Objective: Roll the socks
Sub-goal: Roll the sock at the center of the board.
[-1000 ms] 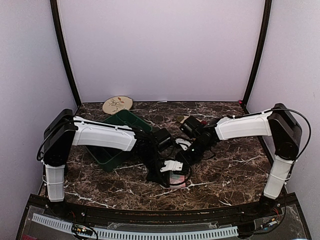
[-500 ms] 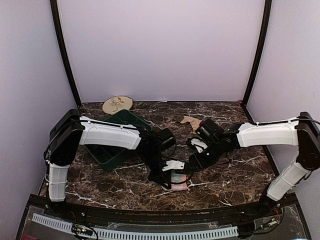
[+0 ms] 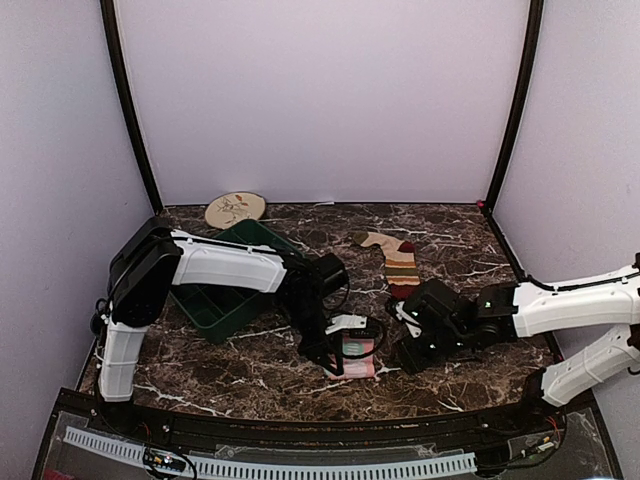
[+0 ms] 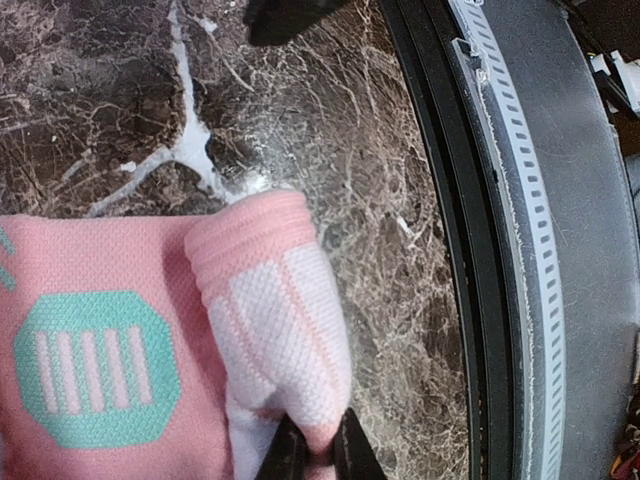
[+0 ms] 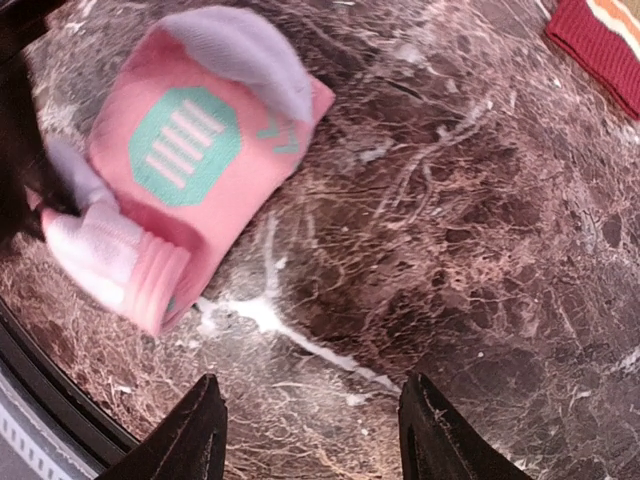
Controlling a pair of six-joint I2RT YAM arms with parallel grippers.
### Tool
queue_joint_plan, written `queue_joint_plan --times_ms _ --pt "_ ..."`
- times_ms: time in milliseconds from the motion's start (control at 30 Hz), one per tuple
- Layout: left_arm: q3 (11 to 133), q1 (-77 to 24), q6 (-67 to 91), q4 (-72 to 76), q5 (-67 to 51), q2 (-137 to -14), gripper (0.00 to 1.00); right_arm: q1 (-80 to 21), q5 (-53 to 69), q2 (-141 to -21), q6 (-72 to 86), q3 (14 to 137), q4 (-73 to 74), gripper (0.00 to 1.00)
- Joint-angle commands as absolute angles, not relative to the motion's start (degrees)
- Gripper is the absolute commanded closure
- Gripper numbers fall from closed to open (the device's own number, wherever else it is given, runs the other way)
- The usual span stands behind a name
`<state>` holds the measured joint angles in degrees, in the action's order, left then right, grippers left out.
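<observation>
A small pink fabric sock (image 3: pixel 357 357) with mint-green patches lies folded on the dark marbled counter (image 3: pixel 460 250), close to the near edge and about midway across. The left hand (image 3: pixel 333 362) comes at it from the left, and in the left wrist view its fingers (image 4: pixel 290 455) are pressed together on the sock's (image 4: pixel 120 330) white-and-pink part. The right hand (image 3: pixel 404 352) sits just right of the pink fabric sock (image 5: pixel 190 150) and apart from it, fingers (image 5: pixel 195 430) spread wide with only bare counter between them. A tan fabric sock (image 3: pixel 395 262) with brown, red and cream stripes lies flat farther back, right of centre. A dark green plastic tray (image 3: pixel 205 325) sits at the left, with a round cream plate (image 3: pixel 235 209) behind it.
</observation>
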<state>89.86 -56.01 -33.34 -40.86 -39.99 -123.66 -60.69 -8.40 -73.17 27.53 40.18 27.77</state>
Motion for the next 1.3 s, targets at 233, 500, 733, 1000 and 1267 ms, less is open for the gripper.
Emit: queue_joint_plan --times_ms 233,500,733,1000,1267 --pt "92.58 -53.50 -31.73 -44.86 -44.80 -126.57 1.00 -76.01 -25.47 -75.11 22.64 41.66 23.74 0.43" --pt "93.73 -52.40 -31.42 -45.81 -46.66 -127.69 1.00 -79.79 -27.88 -82.59 13.15 46.09 21.75 0.42" --pt "94.54 -52.21 -31.38 -46.66 -47.80 -128.90 1.00 -80.26 -29.19 -87.50 5.05 48.68 19.75 0.38" --pt "95.30 -51.56 -31.38 -47.28 -49.42 -129.85 1.00 -80.24 -29.68 -90.41 -0.49 48.48 17.05 0.30" --pt "95.22 -51.16 -31.46 -47.59 -50.66 -129.97 1.00 -79.79 -31.32 -93.77 -3.78 48.21 14.66 0.29"
